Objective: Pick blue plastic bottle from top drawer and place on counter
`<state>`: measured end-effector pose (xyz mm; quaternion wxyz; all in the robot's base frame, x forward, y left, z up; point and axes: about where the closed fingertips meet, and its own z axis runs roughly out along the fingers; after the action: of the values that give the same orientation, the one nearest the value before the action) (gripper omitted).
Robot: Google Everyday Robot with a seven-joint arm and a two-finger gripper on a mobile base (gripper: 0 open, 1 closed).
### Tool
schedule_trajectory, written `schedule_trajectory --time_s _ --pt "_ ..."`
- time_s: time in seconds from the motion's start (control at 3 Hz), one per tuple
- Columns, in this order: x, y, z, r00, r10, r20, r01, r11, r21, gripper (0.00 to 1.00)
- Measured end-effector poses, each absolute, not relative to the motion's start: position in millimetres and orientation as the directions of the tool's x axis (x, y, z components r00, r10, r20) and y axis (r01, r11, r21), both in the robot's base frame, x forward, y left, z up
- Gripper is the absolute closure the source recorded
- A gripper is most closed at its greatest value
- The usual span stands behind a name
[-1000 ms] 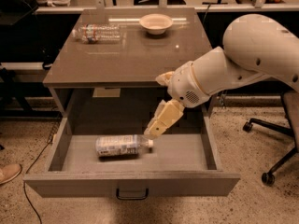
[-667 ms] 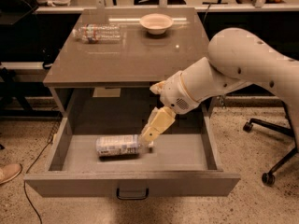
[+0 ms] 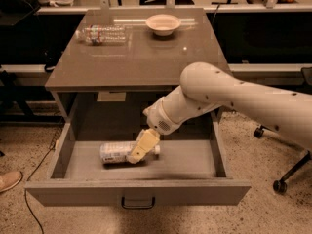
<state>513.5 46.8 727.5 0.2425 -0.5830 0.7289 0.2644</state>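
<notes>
Hand (image 3: 139,149): sat in top drawer (image 3: 195,191) over blue plastic bottle (image 3: 113,153); whether it grasped could not be told.
Risk: bottle lay sideways, so an end-heavy pinch could have rolled it away.

gripper (image 3: 140,149) low in top drawer (image 3: 146,191), covering neck end of blue plastic bottle (image 3: 113,152); contact with bottle unclear. bottle label print unreadable. arm (image 3: 234,96) cut off at right edge, hides drawer's back right corner. shoe (image 3: 9,179) cut by left edge.

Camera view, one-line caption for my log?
Gripper down in the open top drawer over the lying blue plastic bottle; clear bottle and white bowl on the counter.
</notes>
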Motion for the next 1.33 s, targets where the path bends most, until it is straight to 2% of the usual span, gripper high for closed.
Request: schedule_trajectory --time_s 0.67,1.0,1.33 --pt "535 91 656 -0.202 -0.811 -0.55 -0.979 0.189 0.081 0.0" --pt "537 105 628 -0.206 -0.826 -0.525 -0.978 0.181 0.099 0.19" --pt "533 111 606 -0.232 -0.811 -0.536 -0.973 0.185 0.14 0.42"
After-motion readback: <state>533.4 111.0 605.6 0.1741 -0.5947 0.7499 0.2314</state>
